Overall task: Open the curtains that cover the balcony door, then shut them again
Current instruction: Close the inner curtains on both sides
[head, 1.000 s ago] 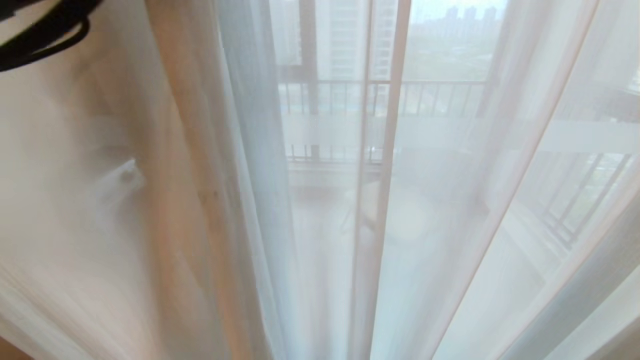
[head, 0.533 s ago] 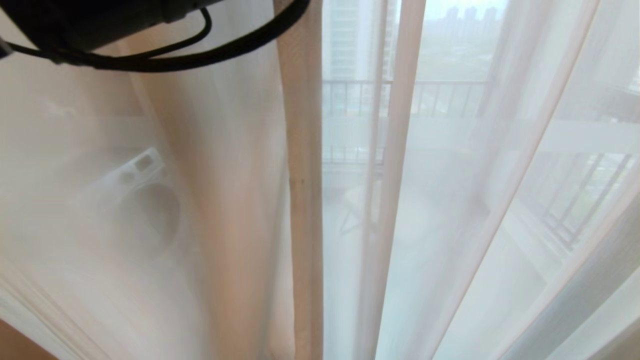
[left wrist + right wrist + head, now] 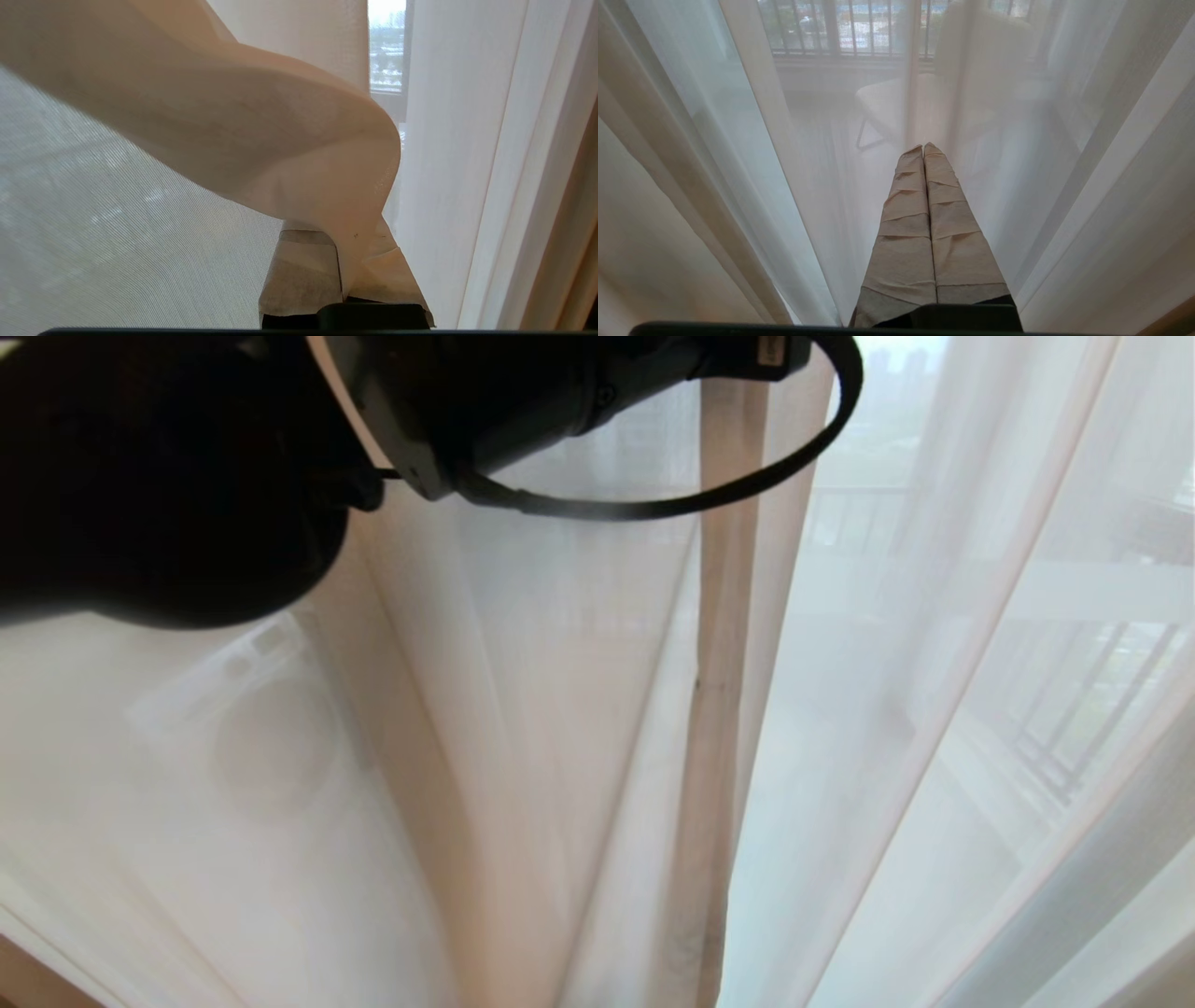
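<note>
Left gripper (image 3: 343, 284) pinched the hem of the thin see-through cream-white sheer curtains (image 3: 579, 709), fabric draped over its taped fingers (image 3: 299, 275) (tips hidden). Right gripper (image 3: 924, 149) sat close before the same sheers, jaws pressed together, empty. Sheers covered the black-railed balcony door (image 3: 850, 28) behind

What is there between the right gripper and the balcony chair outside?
In the right wrist view, only the sheer curtain hangs between the right gripper, its jaws shut, and the chair, which shows hazily through the fabric.
</note>
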### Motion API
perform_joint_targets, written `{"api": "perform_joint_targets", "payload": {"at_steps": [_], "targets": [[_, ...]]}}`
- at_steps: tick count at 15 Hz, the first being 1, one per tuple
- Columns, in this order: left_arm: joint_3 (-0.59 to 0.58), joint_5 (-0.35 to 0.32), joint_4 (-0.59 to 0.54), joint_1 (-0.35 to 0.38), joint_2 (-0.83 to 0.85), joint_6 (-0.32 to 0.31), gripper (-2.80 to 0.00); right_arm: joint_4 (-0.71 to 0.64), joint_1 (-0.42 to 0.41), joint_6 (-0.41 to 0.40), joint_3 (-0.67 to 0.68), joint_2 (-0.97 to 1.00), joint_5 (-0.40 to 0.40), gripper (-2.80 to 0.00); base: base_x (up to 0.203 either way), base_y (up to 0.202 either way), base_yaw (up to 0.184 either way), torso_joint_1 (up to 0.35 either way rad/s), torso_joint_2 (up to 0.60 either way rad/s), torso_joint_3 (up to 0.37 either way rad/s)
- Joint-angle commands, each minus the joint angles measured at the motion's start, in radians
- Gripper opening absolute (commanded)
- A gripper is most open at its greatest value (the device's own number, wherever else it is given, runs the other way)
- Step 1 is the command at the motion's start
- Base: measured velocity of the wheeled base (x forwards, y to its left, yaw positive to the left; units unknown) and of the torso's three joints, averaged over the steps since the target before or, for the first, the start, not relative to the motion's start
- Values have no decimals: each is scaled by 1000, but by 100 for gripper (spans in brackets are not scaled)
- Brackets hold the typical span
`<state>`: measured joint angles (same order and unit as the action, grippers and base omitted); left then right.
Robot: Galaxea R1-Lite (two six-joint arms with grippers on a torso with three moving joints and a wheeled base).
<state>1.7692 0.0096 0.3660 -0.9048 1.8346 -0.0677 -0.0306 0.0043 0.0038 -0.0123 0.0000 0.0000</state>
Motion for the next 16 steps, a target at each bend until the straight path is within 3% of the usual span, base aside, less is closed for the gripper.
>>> {"api": "perform_joint_targets", "payload": {"at_steps": [1, 11, 16], "targets": [[41, 1, 3, -28, 75, 1, -280, 0, 0, 0, 0, 2, 0, -280, 0, 0, 0, 0, 0, 0], [168, 9, 7, -97, 195, 3, -280, 0, 0, 1, 0, 2, 0, -280, 0, 0, 0, 0, 0, 0], [136, 165, 5, -63, 139, -6, -280, 0, 0, 1, 0, 2, 0, -280, 0, 0, 0, 0, 0, 0]]}}
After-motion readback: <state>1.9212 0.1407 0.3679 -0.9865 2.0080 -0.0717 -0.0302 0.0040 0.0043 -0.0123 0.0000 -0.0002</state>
